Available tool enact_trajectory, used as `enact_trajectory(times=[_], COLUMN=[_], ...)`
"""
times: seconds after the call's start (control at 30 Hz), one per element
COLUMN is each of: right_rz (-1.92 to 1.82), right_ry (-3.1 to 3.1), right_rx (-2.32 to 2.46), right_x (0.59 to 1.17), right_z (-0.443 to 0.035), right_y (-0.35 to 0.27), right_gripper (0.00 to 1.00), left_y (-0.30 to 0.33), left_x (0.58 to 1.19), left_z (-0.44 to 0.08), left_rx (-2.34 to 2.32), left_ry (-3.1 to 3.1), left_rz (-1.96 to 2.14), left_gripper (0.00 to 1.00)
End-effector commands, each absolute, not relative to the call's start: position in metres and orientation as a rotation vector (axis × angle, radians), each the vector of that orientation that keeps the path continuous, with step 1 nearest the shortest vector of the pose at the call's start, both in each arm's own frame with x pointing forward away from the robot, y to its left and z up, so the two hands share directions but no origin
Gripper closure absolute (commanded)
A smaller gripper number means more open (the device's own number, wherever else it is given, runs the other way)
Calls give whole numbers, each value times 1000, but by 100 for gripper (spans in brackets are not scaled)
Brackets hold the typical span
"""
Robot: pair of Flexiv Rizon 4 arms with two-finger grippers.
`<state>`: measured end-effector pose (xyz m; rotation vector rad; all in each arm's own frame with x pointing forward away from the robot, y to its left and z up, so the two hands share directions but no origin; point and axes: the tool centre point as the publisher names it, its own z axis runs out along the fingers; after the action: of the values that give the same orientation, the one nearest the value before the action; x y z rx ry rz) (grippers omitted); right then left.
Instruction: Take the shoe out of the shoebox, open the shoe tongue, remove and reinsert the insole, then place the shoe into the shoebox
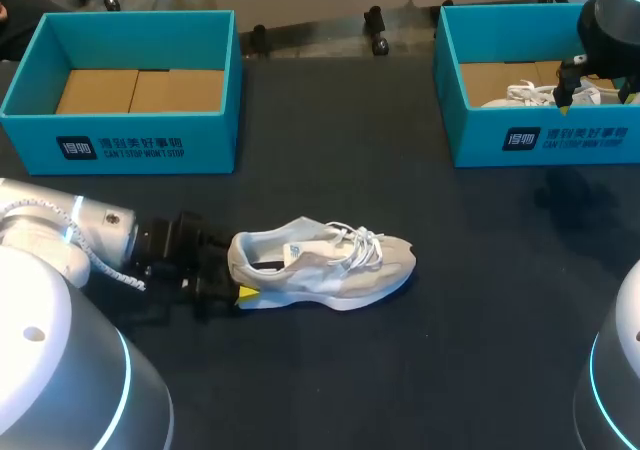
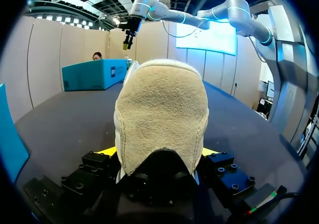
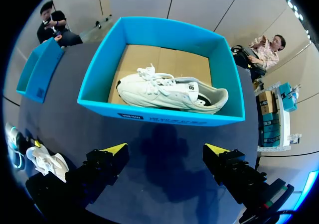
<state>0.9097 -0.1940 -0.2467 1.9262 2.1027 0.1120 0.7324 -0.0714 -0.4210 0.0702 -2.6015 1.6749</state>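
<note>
From the head view, the grey shoe [image 1: 325, 265] is already out and lies on its sole mid-table [image 1: 430, 370], toe toward three o'clock. The left gripper [image 1: 235, 272] clamps its heel from nine o'clock. Laces look tied and the tongue flat, so I'd judge the tongue, the insole and the return are all left to do. The empty left shoebox [image 1: 120, 142] sits at ten o'clock, teal card with a brown floor.

In the left wrist view, the shoe's heel [image 2: 162, 112] is nubby tan suede, rounded, pinched between the yellow tips.

In the right wrist view, the right gripper [image 3: 166, 152] hangs spread wide, holding nothing. At its twelve o'clock is the right shoebox [image 3: 159, 115], with a smooth white shoe [image 3: 169, 92] inside.
</note>
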Motion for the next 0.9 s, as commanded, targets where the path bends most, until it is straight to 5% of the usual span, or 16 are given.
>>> enact_trajectory(times=[0.03, 0.9], right_rz=[124, 84], right_ry=[2089, 2031], right_rx=[1931, 2048], right_x=[909, 883], right_z=[-243, -217], right_y=[-190, -54], right_gripper=[0, 0], left_y=[-71, -71], left_x=[737, 737], left_z=[-425, -425], left_rx=[71, 71], left_ry=[-2604, -2604], left_rz=[1670, 1670], left_gripper=[100, 100])
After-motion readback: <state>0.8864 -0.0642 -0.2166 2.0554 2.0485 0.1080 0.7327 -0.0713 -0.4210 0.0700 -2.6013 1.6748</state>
